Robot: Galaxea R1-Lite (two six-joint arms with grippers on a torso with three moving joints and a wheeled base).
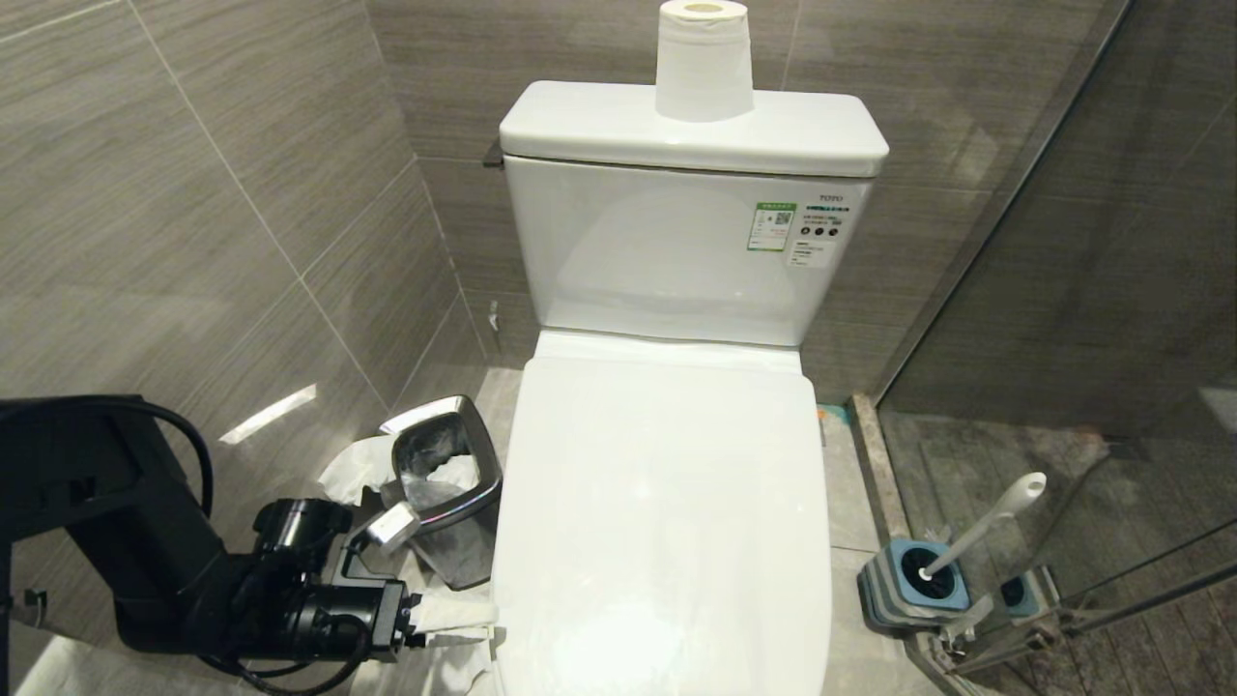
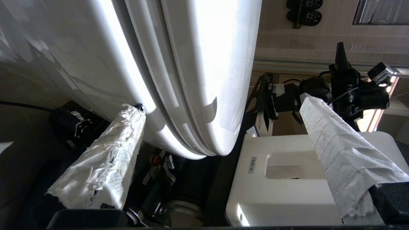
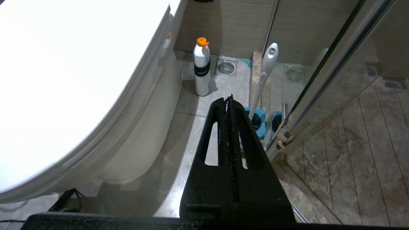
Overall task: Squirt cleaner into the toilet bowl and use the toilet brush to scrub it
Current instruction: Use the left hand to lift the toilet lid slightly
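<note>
The large glossy white ceramic toilet bowl (image 1: 667,503) is sitting in the middle of the scene with its white oval lid lying closed over the seat, its squared white cistern (image 1: 691,242) standing at the far side against the grey tiled wall and carrying an upright roll of white toilet paper (image 1: 704,60) on top. To the right of the bowl, near the glass shower partition (image 1: 1092,290), the toilet brush (image 1: 981,527) with its slim white plastic handle and rounded knob end is standing tilted in a square grey-and-blue holder (image 1: 913,585) on the floor, its bristle head hidden inside. A white cleaner bottle with an orange cap and a black band (image 3: 202,68) is standing upright on the floor tiles at the right side of the bowl, far of the brush and beside a square floor drain (image 3: 226,67). The left gripper (image 1: 459,619) is reaching in low at the near left edge of the bowl, its paper-wrapped fingers (image 2: 105,159) spreading wide apart with one lying under the bowl's rim and one out past the lid, gripping nothing. Just far of it a small square steel waste bin (image 1: 446,488) is standing with white paper in and around it. The right gripper (image 3: 228,102) is hanging at the near right of the bowl, its black fingers pressing together on nothing
</note>
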